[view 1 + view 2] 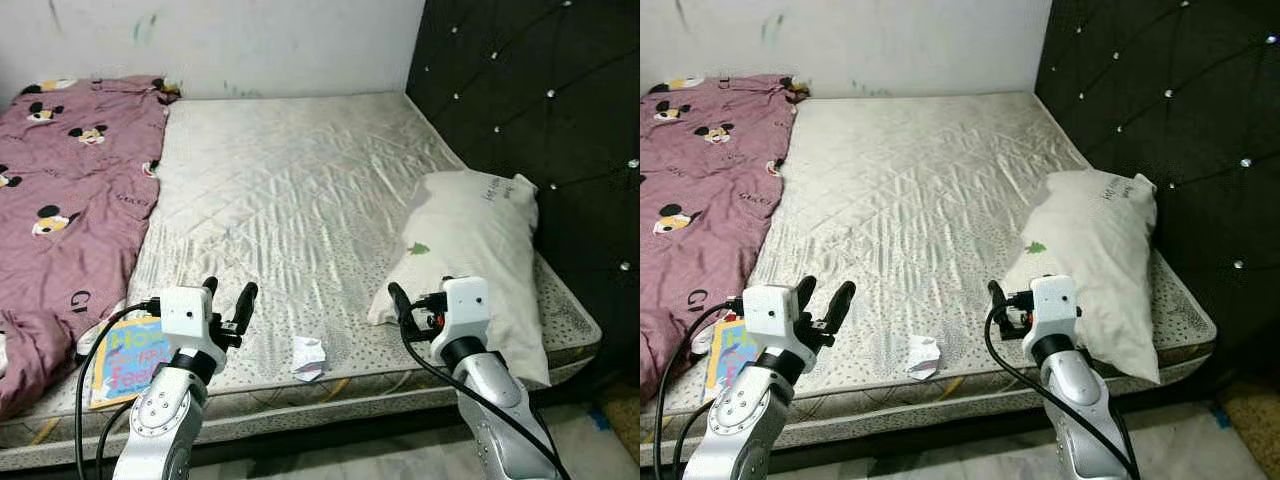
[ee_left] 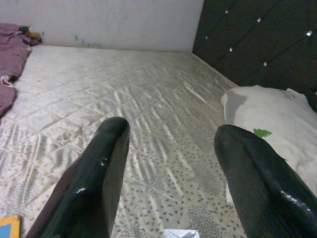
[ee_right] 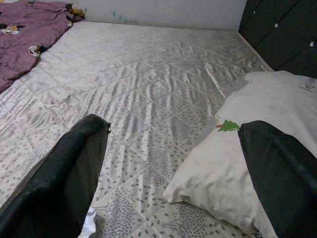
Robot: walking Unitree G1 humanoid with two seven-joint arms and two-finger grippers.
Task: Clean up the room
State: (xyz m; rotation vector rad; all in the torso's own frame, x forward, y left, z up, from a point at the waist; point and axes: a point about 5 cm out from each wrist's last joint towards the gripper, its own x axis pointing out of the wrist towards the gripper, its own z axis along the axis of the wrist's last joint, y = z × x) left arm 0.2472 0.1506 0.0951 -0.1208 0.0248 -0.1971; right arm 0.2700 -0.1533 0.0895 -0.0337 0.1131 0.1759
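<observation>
Crumpled paper scrap [image 1: 309, 358] lies on mattress [image 1: 290, 190] near edge, btwn both arms, just right of left gripper [image 1: 228, 297] and closer to it than right gripper [image 3: 173, 163], both w/ fingers spread and empty, so prob. left arm's pick.

Head stereo pair looking down over mattress [image 1: 300, 190], wrist views low, sharing pillow [image 3: 257, 148]
</observation>
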